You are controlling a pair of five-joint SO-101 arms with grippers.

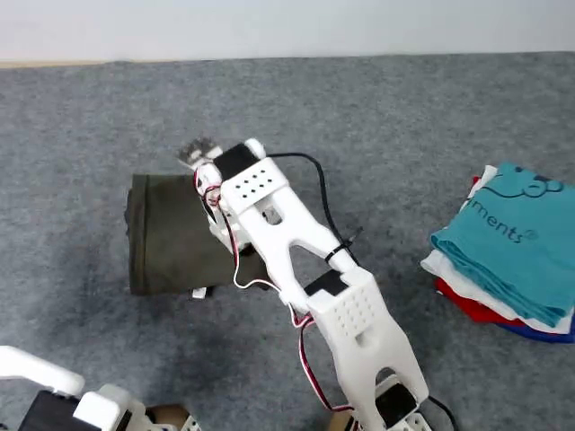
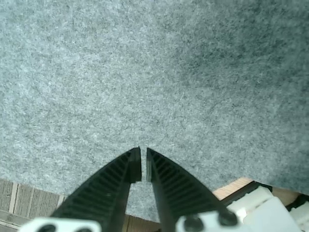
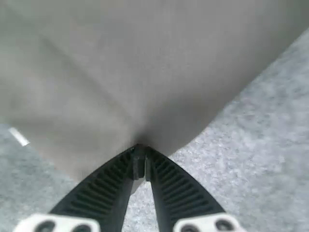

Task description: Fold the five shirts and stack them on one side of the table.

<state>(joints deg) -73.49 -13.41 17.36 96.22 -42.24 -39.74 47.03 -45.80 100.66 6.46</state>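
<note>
While the right claw (image 3: pixel 139 163) pinches the olive shirt (image 1: pixel 166 238), lying lengthwise across the table (image 1: pixel 377 117), the left claw (image 2: pixel 143 162) is closed

Plain olive shirt (image 1: pixel 166 238); teal, white, red and blue stack (image 1: pixel 512 256); mottled grey table (image 1: pixel 359 117).

The counter (image 1: pixel 377 117) has a grey, felt-like cover with a fuzzy, mottled surface. Past its far edge rises a pale wall (image 1: pixel 287 27), with a thin tan strip (image 1: pixel 54 63) at the join. The left wrist view shows light wood (image 2: pixel 232 186) past the cover's edge.
</note>
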